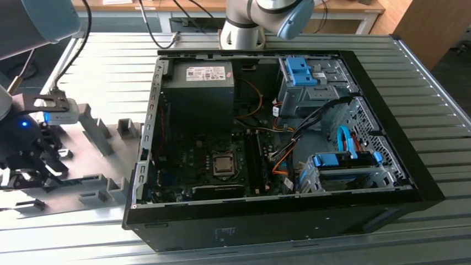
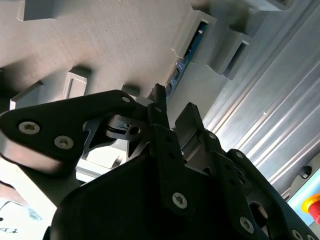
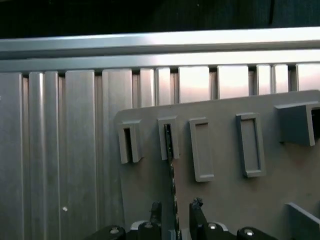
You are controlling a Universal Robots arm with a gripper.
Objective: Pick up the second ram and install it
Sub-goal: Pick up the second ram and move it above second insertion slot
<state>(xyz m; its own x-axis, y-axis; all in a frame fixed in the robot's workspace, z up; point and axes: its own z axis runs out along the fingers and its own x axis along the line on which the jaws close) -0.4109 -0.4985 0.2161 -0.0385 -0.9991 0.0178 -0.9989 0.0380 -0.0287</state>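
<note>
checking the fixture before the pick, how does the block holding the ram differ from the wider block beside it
The narrow block has a slim slot filled by one end of the ram; the wider block has a broad, bare recess. The narrow block lines up with the open claw straddling the ram; the wider block sits aside. Both are grey frames on one plate.

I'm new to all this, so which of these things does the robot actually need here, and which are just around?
In the job: second ram, standing in the grey fixture plate; gripper straddling it; open computer case.
Just around: power supply, blue drive caddy, red button.
</note>
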